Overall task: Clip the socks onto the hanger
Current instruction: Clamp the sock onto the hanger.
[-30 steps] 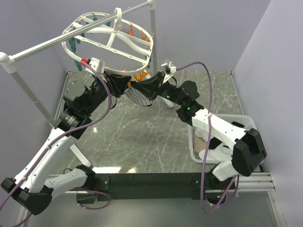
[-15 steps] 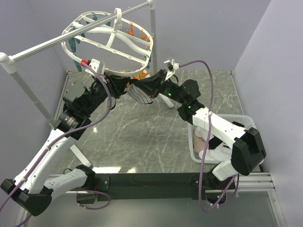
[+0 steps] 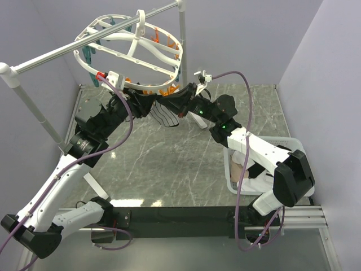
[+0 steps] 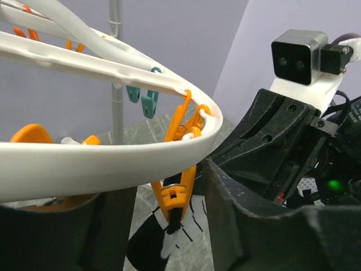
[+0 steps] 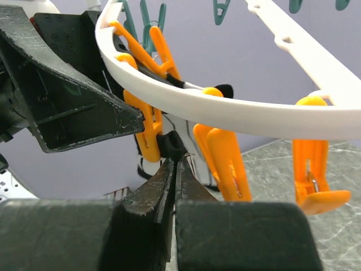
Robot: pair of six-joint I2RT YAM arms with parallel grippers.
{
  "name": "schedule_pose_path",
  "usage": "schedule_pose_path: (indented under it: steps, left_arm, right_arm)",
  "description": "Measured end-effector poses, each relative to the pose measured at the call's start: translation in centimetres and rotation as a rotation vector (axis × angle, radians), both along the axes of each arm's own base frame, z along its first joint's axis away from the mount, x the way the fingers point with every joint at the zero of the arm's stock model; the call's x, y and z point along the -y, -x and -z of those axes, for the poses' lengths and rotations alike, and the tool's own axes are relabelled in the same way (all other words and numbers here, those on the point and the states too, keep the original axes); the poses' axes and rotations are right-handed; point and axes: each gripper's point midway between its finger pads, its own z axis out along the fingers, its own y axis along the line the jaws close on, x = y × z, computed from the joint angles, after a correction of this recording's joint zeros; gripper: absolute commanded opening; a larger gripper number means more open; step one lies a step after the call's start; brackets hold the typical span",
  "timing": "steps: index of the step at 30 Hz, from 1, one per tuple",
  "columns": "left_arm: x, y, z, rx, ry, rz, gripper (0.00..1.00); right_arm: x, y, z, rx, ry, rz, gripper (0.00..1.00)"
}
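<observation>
Hanging from the silver rail at the upper left, the hanger sits tilted above the grey marbled table. Teal clips are on its left rim and orange ones are bunched along its near edge.

The left gripper reaches up under that near edge. In the left wrist view its fingers stand spread apart, grasping nothing. The white rim crosses in front of them, and one orange clip hangs in the gap between them.

That clip's lower end touches the top of the striped sock. It is hard to say how firmly the clip bites.

From above, the striped sock droops between the two grippers, just below the hanger's rim.

The right gripper comes in from the other side. In its own camera the fingers are squeezed together to a thin slit. They pinch a dark fold of the sock, which is pressed against an orange clip under the rim.

Further right, the lattice basket sits on the table by the right arm. A pinkish-beige sock and some pale fabric lie inside it, partly hidden by the arm.
</observation>
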Motion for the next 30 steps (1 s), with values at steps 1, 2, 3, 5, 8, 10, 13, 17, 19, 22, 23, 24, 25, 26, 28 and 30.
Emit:
schedule_pose_path:
  steps: [1,2,3,5,8,10,13,17,19,22,23,24,25,26,28,30]
  left_arm:
    - [0.0,0.0,0.0,0.0,0.001,0.0,0.57]
    - [0.0,0.1,-0.1,0.001,0.003,0.0,0.58]
    - [0.0,0.1,-0.1,0.001,0.003,0.0,0.58]
    - [-0.2,0.1,-0.2,0.003,0.007,-0.004,0.62]
    - [-0.3,0.3,-0.4,0.006,0.011,-0.006,0.7]
    - [-0.3,0.4,-0.5,0.007,0.016,-0.006,0.73]
    - [-0.4,0.4,-0.6,0.0,0.026,-0.012,0.75]
    - [-0.6,0.4,-0.6,-0.011,0.043,-0.021,0.77]
    - [-0.7,0.3,-0.7,-0.017,0.053,-0.028,0.78]
    - [-0.8,0.2,-0.7,-0.028,0.068,-0.037,0.78]
    - [-0.9,0.2,-0.6,-0.033,0.074,-0.042,0.78]
    - [-1.0,0.1,-0.6,-0.037,0.079,-0.048,0.78]
    - [-1.1,0.0,-0.6,-0.043,0.084,-0.055,0.78]
    - [-1.1,0.0,-0.5,-0.051,0.089,-0.061,0.78]
    - [-1.3,-0.1,-0.2,-0.067,0.093,-0.071,0.78]
    - [-1.4,-0.1,0.2,-0.088,0.092,-0.079,0.78]
  right_arm:
    - [0.0,0.0,0.0,0.001,0.001,-0.002,0.0]
    - [0.0,0.1,0.0,0.001,0.002,-0.004,0.0]
    - [0.0,0.1,0.0,0.002,0.002,-0.007,0.0]
    - [-0.1,0.2,0.1,0.001,0.004,-0.011,0.0]
    - [-0.1,0.2,0.1,-0.001,0.005,-0.015,0.0]
    - [-0.1,0.2,0.2,-0.006,0.01,-0.017,0.07]
    - [-0.2,0.1,0.7,-0.025,0.025,-0.017,0.2]
    - [-0.3,-0.2,1.7,-0.042,0.063,-0.007,0.51]
    - [-0.4,-0.3,2.5,-0.049,0.095,0.003,0.57]
    - [-0.3,-0.5,3.4,-0.06,0.139,0.03,0.63]
    - [-0.1,-0.6,3.6,-0.058,0.153,0.044,0.64]
    - [0.2,-0.6,3.6,-0.054,0.165,0.058,0.65]
    - [0.5,-0.5,3.5,-0.047,0.177,0.071,0.68]
    - [0.8,-0.3,3.4,-0.037,0.194,0.085,0.68]
    - [1.6,0.1,2.7,-0.013,0.211,0.112,0.71]
    - [2.6,0.6,2.0,0.017,0.231,0.148,0.72]
